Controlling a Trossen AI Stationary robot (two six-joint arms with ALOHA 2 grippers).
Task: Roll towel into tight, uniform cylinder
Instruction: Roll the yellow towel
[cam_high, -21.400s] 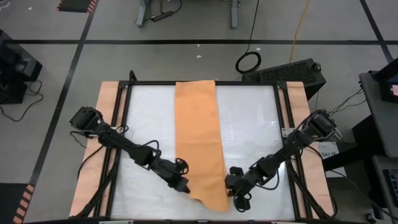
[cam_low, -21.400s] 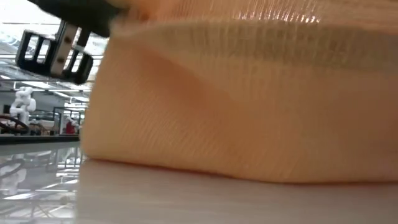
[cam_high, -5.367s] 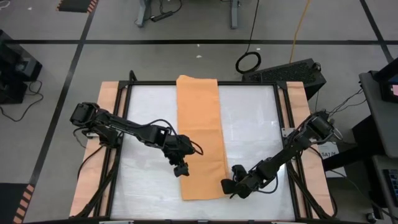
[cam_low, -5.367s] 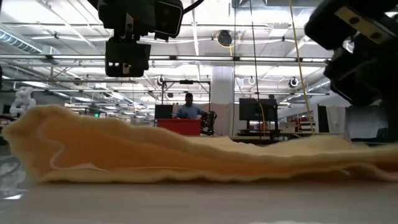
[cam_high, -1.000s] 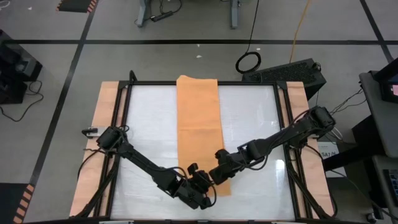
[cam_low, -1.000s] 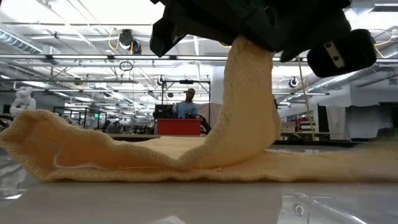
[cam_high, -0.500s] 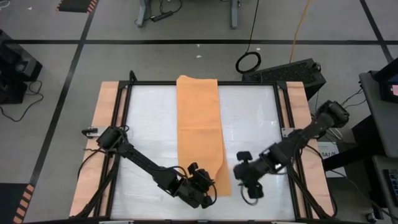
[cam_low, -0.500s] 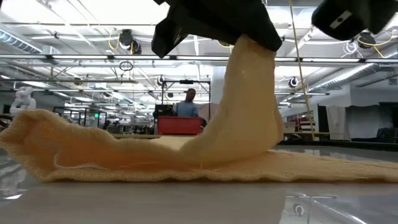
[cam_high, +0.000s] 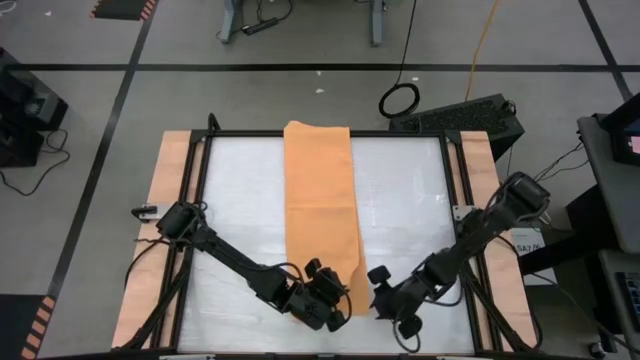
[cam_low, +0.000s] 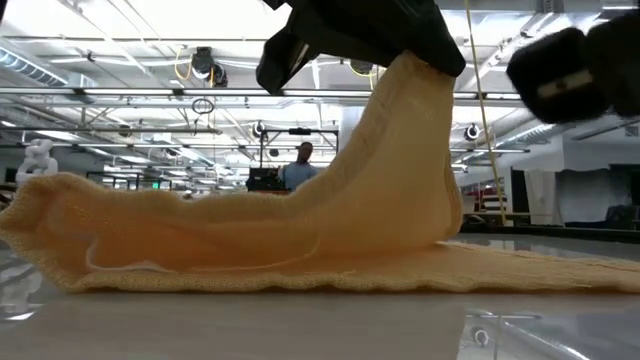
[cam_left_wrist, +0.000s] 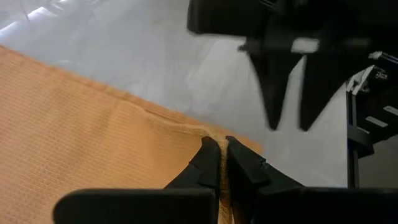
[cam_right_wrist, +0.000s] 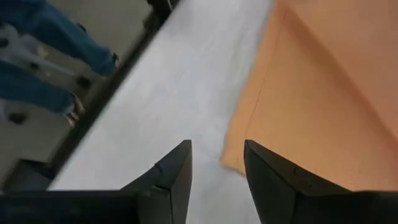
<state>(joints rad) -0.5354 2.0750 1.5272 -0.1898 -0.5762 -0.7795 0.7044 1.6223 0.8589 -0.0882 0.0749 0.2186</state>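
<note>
The orange-tan towel (cam_high: 318, 200) lies as a long strip from the table's far edge toward its near edge. In the low view its near end (cam_low: 410, 150) is raised in a peak, and the rest (cam_low: 200, 250) lies on the table. My left gripper (cam_high: 335, 295) is shut on that raised end and also shows in the left wrist view (cam_left_wrist: 217, 144). My right gripper (cam_high: 385, 298) is open and empty, just right of the towel's near right corner. Its fingers (cam_right_wrist: 180, 171) stand over bare table beside the towel's edge (cam_right_wrist: 261, 106). No white tag shows. My left gripper pinches a raised ridge of the towel's near end (cam_left_wrist: 208, 132) between its two shut fingers, toward the right side of the strip. The fingers come from above. The pinched cloth is lifted in a peak (cam_low: 420, 90) and slopes down to the part on the table. How many layers it holds I cannot tell.
The white table top (cam_high: 240, 220) has a black frame and tan boards at its left and right sides. There is bare surface on both sides of the towel. A person stands far off in the room (cam_low: 300, 165). A person's legs show past the table edge (cam_right_wrist: 37, 56).
My right gripper has left the raised towel end, gone toward the table's right edge, then come back a little toward the towel's near corner. My left gripper keeps its hold. The peak stays up, and more cloth to its left has risen.
</note>
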